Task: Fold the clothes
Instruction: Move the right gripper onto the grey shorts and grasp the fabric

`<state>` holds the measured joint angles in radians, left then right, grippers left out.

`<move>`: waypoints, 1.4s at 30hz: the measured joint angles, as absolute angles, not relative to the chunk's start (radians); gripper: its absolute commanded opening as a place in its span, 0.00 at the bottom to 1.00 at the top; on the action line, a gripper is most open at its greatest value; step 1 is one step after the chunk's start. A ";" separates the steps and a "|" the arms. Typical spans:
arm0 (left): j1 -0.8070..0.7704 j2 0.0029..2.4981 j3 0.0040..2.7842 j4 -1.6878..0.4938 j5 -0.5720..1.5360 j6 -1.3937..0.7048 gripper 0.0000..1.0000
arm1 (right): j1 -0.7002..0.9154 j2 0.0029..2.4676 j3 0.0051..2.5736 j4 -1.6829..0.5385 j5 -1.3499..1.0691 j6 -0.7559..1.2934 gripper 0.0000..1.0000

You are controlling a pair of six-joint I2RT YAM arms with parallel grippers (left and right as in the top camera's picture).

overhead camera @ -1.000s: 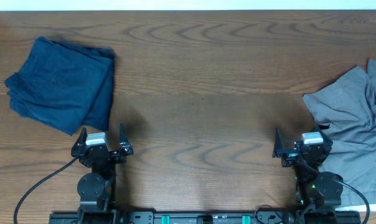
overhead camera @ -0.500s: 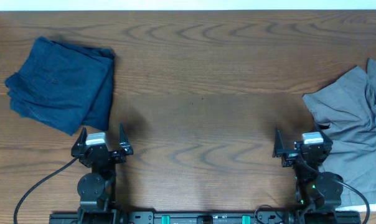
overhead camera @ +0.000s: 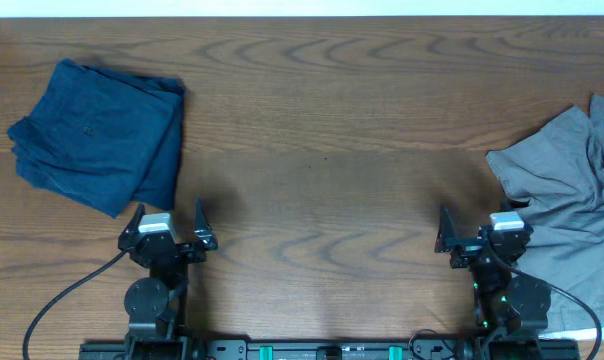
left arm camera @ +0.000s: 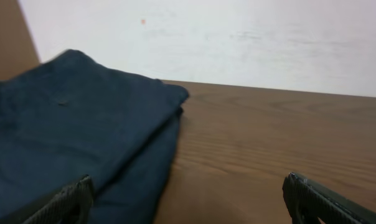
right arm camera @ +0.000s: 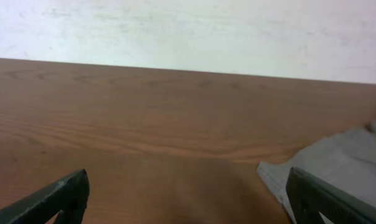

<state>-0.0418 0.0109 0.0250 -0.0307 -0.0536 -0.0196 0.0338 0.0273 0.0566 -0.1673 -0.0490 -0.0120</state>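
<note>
The light grey shorts (overhead camera: pixel 572 195) lie crumpled at the table's right edge, partly out of the overhead view. A corner of them shows in the right wrist view (right arm camera: pixel 334 165). My right gripper (overhead camera: pixel 482 222) is open and empty at the front right, just left of the shorts; its fingers frame bare wood in the right wrist view (right arm camera: pixel 188 202). My left gripper (overhead camera: pixel 167 222) is open and empty at the front left, just below the navy garment; it also shows in the left wrist view (left arm camera: pixel 188 205).
A dark navy-blue folded garment (overhead camera: pixel 97 135) lies at the back left and fills the left of the left wrist view (left arm camera: pixel 70 137). The wooden table (overhead camera: pixel 322 150) stretches between the two garments. A white wall runs along its far edge.
Both grippers have hardly moved. The garments have not moved.
</note>
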 measured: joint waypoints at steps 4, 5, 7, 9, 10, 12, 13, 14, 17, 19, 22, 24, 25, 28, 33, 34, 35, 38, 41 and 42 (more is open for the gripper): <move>-0.042 0.018 0.030 -0.046 -0.019 -0.034 0.98 | 0.034 0.065 0.057 -0.167 -0.050 -0.003 0.99; -0.042 0.027 0.035 -0.057 -0.010 -0.038 0.98 | 0.034 0.083 0.057 -0.167 -0.050 -0.001 0.99; -0.042 0.052 0.052 -0.095 -0.002 -0.049 0.98 | 0.034 0.117 0.060 -0.168 -0.050 0.001 0.99; -0.042 0.097 0.075 -0.150 0.001 -0.054 0.98 | 0.034 0.182 0.083 -0.171 -0.050 0.001 0.99; -0.042 0.113 0.082 -0.162 0.002 -0.055 0.98 | 0.034 0.191 0.087 -0.171 -0.050 0.001 0.99; -0.042 0.178 0.126 -0.216 0.002 -0.056 0.98 | 0.034 0.257 0.125 -0.179 -0.050 0.004 0.99; -0.042 0.210 0.150 -0.232 0.002 -0.056 0.98 | 0.034 0.294 0.149 -0.186 -0.051 0.005 0.99; -0.042 0.246 0.181 -0.252 0.002 -0.057 0.98 | 0.034 0.332 0.173 -0.198 -0.051 0.006 0.99; -0.042 0.366 0.297 -0.333 0.006 -0.060 0.98 | 0.034 0.479 0.271 -0.249 -0.051 0.008 0.99; -0.041 0.456 0.380 -0.396 0.021 -0.064 0.98 | 0.034 0.585 0.344 -0.298 -0.051 0.008 0.99; -0.041 0.599 0.499 -0.492 0.047 -0.067 0.98 | 0.025 0.764 0.472 -0.411 -0.053 0.009 0.99; -0.041 0.678 0.559 -0.535 0.059 -0.071 0.98 | 0.010 0.888 0.566 -0.498 -0.053 0.009 0.99; -0.041 0.719 0.588 -0.559 0.070 -0.072 0.98 | 0.001 0.949 0.616 -0.545 -0.053 0.009 0.99; -0.041 0.820 0.660 -0.617 0.099 -0.072 0.98 | -0.032 1.136 0.772 -0.688 -0.053 0.009 0.99; -0.041 0.908 0.707 -0.640 0.133 -0.079 0.98 | -0.068 1.363 0.949 -0.722 -0.048 0.003 0.97; -0.041 0.916 0.707 -0.641 0.140 -0.079 0.98 | -0.070 1.389 0.961 -0.695 -0.044 -0.001 0.90; -0.041 0.922 0.707 -0.643 0.146 -0.080 0.98 | -0.072 1.418 0.968 -0.652 -0.027 -0.011 0.84; -0.041 0.933 0.707 -0.647 0.155 -0.080 0.98 | -0.075 1.471 0.970 -0.568 0.038 -0.015 0.86; -0.041 0.933 0.707 -0.647 0.159 -0.082 0.98 | -0.076 1.538 0.970 -0.521 0.131 -0.018 0.90; -0.041 0.933 0.707 -0.647 0.159 -0.082 0.98 | -0.081 1.556 0.970 -0.517 0.153 -0.020 0.90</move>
